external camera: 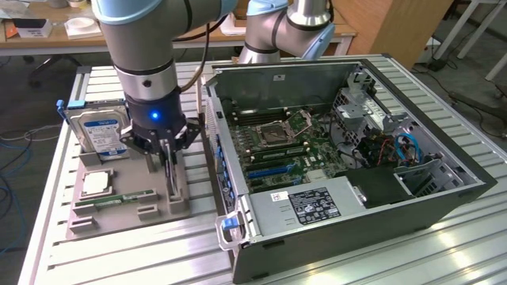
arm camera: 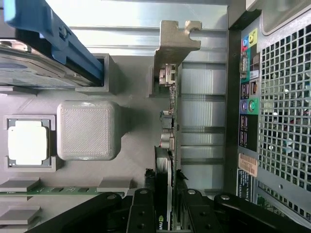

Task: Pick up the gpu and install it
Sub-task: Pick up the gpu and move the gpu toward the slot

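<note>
The gpu [external camera: 171, 177] stands on edge in a slot of the grey parts holder [external camera: 119, 222], at the exterior view's left of the open computer case [external camera: 443, 199]. In the wrist view the gpu [arm camera: 169, 126] is edge-on, a thin dark board with its silvery end bracket [arm camera: 175, 39] at the far end. My gripper [external camera: 167, 153] has come down over the card from above. Its black fingers [arm camera: 143, 211] press against both faces of the board, so the gripper [arm camera: 165, 206] is shut on it. The card still rests in the holder.
The holder also carries a blue-labelled hard drive [external camera: 103, 132], a CPU [external camera: 95, 183] and a green memory stick [external camera: 119, 199]. The case's motherboard [external camera: 277, 139] lies exposed. The case's rear panel [arm camera: 282, 107] stands close beside the card. A second arm [external camera: 285, 29] stands behind the case.
</note>
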Robot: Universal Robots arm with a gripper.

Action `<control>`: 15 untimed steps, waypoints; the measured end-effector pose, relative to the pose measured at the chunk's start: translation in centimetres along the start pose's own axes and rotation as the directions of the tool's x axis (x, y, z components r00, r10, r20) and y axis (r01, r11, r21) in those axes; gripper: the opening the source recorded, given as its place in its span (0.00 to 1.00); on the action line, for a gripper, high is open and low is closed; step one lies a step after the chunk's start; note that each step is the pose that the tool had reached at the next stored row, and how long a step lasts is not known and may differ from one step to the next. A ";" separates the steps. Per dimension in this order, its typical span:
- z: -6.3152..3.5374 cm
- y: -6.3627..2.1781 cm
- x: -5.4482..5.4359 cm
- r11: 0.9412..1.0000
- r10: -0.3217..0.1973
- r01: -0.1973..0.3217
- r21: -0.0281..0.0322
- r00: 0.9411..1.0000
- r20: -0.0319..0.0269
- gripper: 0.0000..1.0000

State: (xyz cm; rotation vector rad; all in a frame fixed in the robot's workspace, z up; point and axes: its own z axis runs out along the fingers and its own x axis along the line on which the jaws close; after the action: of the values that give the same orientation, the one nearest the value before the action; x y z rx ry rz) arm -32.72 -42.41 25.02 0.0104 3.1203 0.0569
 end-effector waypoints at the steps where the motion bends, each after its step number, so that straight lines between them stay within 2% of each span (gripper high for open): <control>1: -0.16 0.00 0.0 1.000 0.000 0.000 0.000 1.000 0.000 0.26; 5: -0.56 0.02 0.0 1.000 0.000 0.000 0.000 1.000 0.000 0.26; 15: -0.57 0.00 0.1 1.000 0.000 0.000 0.000 1.000 0.000 0.26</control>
State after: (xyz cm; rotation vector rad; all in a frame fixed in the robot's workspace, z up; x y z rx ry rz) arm -32.83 -42.42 25.59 0.0101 3.1202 0.0568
